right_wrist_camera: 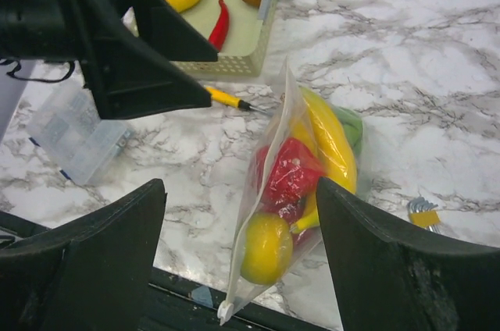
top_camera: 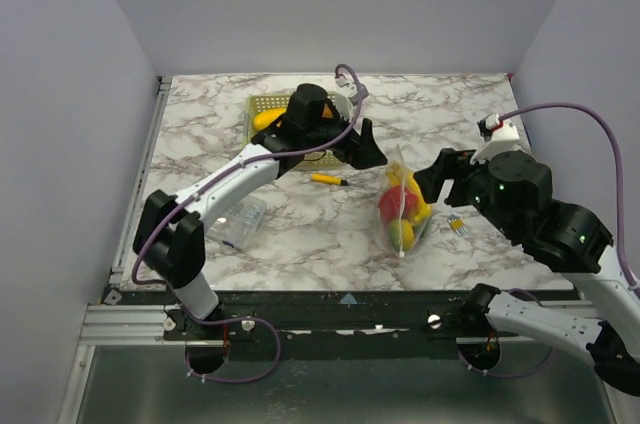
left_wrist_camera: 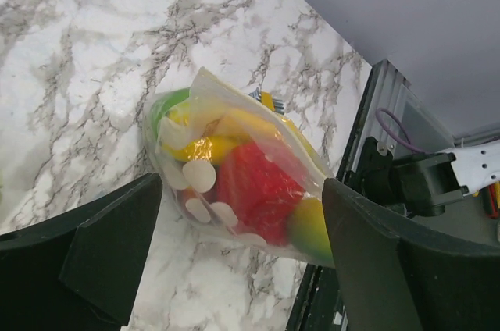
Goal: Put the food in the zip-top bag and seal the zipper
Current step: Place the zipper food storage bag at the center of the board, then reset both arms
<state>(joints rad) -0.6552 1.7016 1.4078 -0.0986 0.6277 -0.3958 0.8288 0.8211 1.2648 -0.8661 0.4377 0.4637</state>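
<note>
Clear plastic: the zip-top bag (top_camera: 403,209) lies on the marble tabletop (top_camera: 200,124), right of centre, between the two claws.
- Long axis: far to near. One long edge stands up as a thin ridge and the filled side sags to the right.
- Near corner: close to the tabletop's near edge.
- Zipper: cannot be told from the rest of the bag, nor whether it is shut.
- Food inside: a yellow banana (right_wrist_camera: 328,140) along the long axis, a red piece (right_wrist_camera: 287,171) mid-bag, a yellow round piece (right_wrist_camera: 266,247) at the near end and a green piece (right_wrist_camera: 353,124) at the far end.

Left claw (top_camera: 366,151): jaws spread, empty, just beyond the bag's far-left end.

Right claw (top_camera: 441,176): jaws spread, empty, just right of the bag.

Surroundings:
- Yellow-and-black stick (top_camera: 328,180), left of the bag's far end.
- Mesh basket (right_wrist_camera: 226,62), beyond the stick.
- Flat clear packet (top_camera: 240,219), well apart to the left, with bare marble between it and the bag.
- Small yellow object (top_camera: 456,225), near the bag's right side.
</note>
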